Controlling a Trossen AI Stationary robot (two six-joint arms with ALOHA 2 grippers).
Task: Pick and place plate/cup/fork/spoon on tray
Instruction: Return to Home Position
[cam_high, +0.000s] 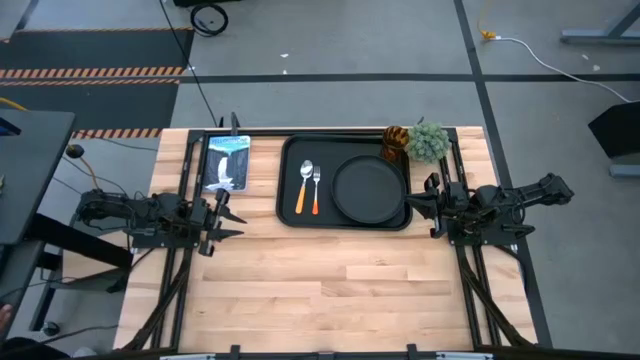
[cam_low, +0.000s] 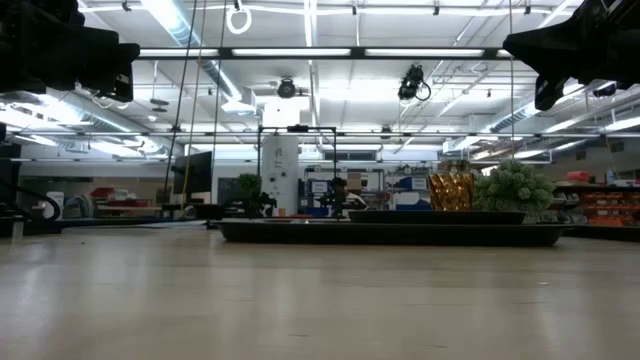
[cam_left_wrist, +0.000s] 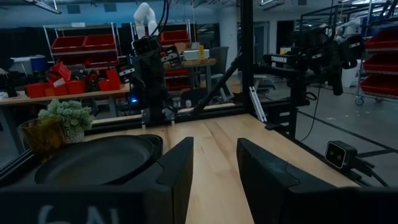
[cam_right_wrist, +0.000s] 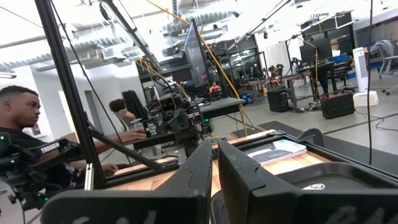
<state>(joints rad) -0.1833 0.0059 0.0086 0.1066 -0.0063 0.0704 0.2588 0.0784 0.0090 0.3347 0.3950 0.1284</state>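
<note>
The black tray (cam_high: 290, 205) lies at the table's far middle. On it the round black plate (cam_high: 370, 188) lies flat at the right, and the spoon (cam_high: 306, 185) and the fork (cam_high: 316, 188) lie side by side at the left, handles toward the near edge. The amber cup (cam_high: 396, 140) stands upright at the tray's far right corner, next to the plate; it also shows in the low view (cam_low: 451, 190). My left gripper (cam_high: 228, 218) hangs open and empty left of the tray. My right gripper (cam_high: 428, 205) hangs right of the tray, empty, its fingers almost together (cam_right_wrist: 215, 149).
A fuzzy green plant (cam_high: 428, 140) stands right of the cup at the table's far right. A blue-white picture panel (cam_high: 226, 160) lies left of the tray. Bare wood stretches across the table's near half (cam_high: 330, 290). People sit beyond the table in the right wrist view (cam_right_wrist: 18, 118).
</note>
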